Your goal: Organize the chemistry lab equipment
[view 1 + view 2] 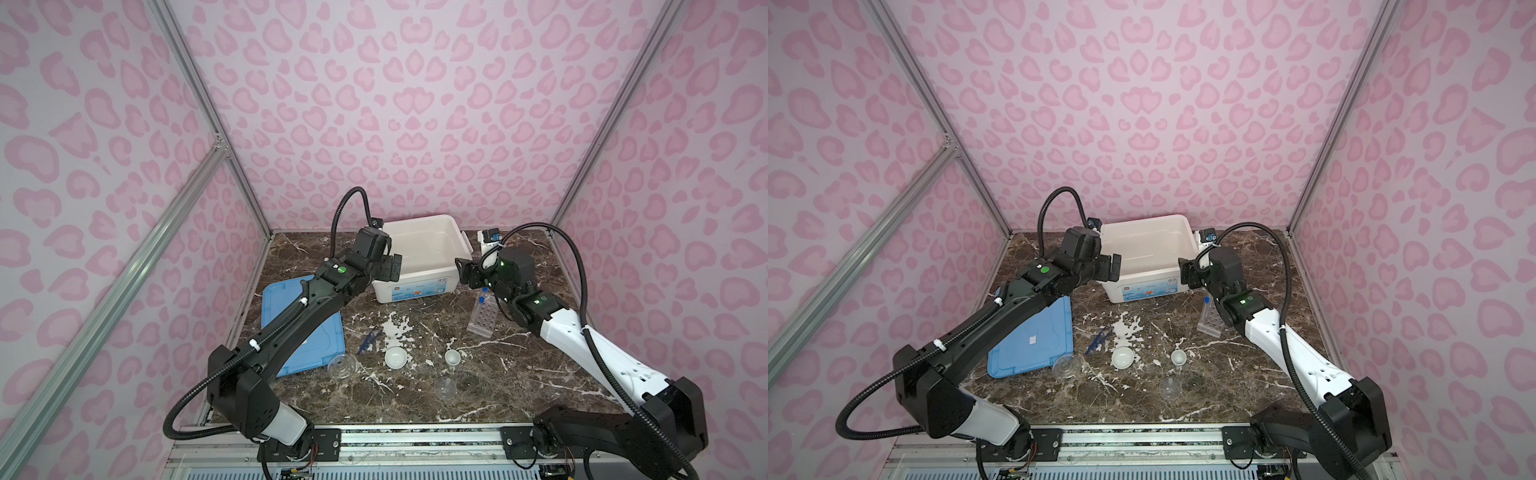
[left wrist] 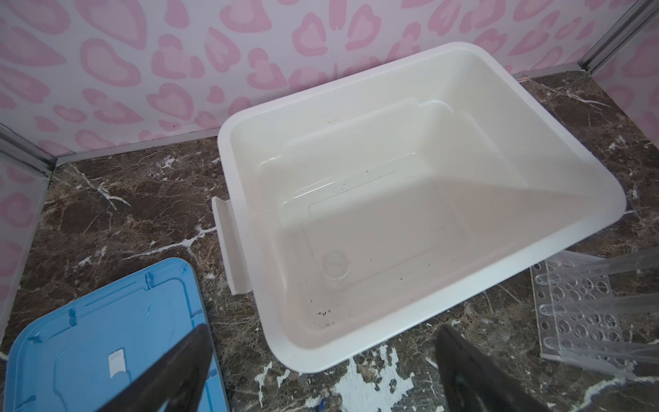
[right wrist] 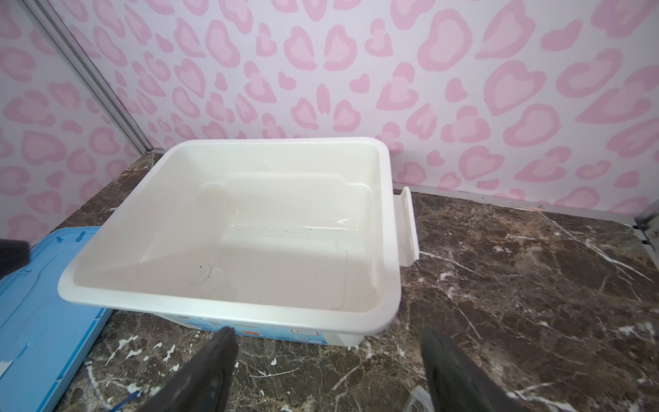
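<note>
**Both end effectors spread wide beside the white bin**

The left end effector (image 1: 392,266) hangs at the left side of the white bin (image 1: 419,222), which sits at the back of the marble worktop (image 1: 498,374). In the left wrist view its dark fingers (image 2: 185,364) stand far apart and hold nothing. The right end effector (image 1: 465,272) hangs at the bin's right near corner. Its fingers (image 3: 214,367) are likewise spread wide and hold nothing. Neither touches the bin in any view. Dark specks dot the bin's floor.

The lab equipment lies outside the bin, in front of it. The clear holed rack (image 1: 482,318) sits to the right, just beside the right arm. The test tubes (image 1: 481,299) are in it, their blue caps showing at its far end. Whether they stand upright or lean cannot be told.

The dark blue tweezers (image 1: 369,338) lie near the middle of the worktop, close to the right edge of the flat blue lid (image 1: 320,340). Just in front of them is the larger white bowl (image 1: 395,357), and the smaller white bowl (image 1: 451,356) sits apart to its right. A glass flask (image 1: 341,366) stands at the lid's near right corner. A second glass vessel (image 1: 446,387), faint against the marble, is in front of the smaller bowl.
</note>
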Robot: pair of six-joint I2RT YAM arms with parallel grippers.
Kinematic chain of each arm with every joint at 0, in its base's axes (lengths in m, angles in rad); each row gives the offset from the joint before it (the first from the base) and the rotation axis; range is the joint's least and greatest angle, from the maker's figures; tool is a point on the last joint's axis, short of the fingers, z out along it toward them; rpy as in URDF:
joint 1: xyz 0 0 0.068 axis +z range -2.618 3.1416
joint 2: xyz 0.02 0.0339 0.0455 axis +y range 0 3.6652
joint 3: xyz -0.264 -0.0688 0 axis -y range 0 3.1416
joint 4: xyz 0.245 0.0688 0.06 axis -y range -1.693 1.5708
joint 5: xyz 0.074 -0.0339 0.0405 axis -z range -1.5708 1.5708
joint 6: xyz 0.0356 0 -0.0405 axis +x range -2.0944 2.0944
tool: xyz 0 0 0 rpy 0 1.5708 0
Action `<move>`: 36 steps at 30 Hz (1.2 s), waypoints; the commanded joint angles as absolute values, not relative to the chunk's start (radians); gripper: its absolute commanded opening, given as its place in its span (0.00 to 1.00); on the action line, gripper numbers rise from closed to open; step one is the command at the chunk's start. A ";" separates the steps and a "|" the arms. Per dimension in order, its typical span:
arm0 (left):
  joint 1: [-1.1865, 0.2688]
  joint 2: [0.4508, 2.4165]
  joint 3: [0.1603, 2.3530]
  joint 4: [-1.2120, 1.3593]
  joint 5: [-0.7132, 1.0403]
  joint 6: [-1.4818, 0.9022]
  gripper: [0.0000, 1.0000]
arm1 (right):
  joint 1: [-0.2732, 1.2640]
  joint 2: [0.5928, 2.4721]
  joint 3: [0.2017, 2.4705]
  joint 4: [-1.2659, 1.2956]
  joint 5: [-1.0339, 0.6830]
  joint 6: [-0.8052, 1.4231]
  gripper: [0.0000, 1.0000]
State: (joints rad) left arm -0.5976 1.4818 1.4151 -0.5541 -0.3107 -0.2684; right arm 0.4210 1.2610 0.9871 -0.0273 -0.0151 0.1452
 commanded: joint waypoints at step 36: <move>-0.650 1.165 0.850 -0.981 -0.271 -0.868 0.57 | 0.315 1.247 0.946 -0.020 -0.216 0.171 0.83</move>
